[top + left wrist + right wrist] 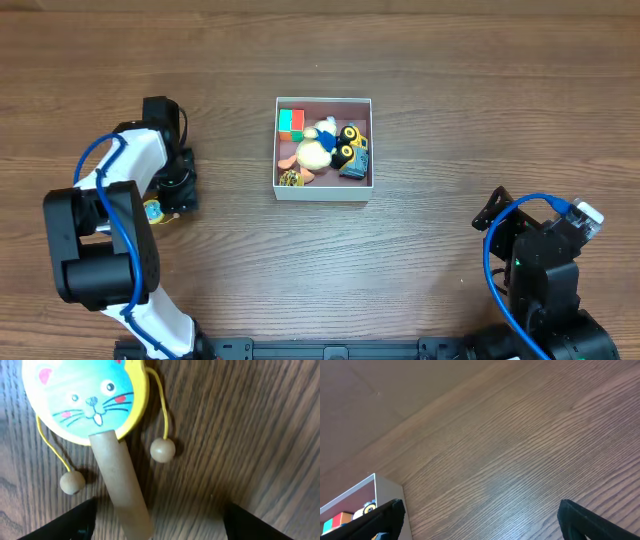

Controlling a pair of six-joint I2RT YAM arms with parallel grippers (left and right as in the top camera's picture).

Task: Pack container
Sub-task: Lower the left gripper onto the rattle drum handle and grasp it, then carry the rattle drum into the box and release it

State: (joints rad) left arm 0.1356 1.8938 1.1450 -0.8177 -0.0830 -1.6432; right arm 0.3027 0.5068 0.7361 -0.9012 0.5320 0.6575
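Observation:
The container (322, 191), a square white-walled box, sits mid-table and holds several small toys, among them a red-and-green block (291, 122) and a yellow-and-black toy car (352, 143). A cat-face rattle drum (82, 397) with a yellow rim, a wooden handle (120, 485) and two beads on strings lies on the table at the left; it also shows in the overhead view (153, 211). My left gripper (157, 520) is open, low over the toy, with the handle between its fingers. My right gripper (480, 520) is open and empty, right of the container's corner (382, 495).
The wooden table (450, 120) stretches round the box. My left arm (130, 160) curls along the left side. My right arm (540, 260) stands at the front right, well away from the box.

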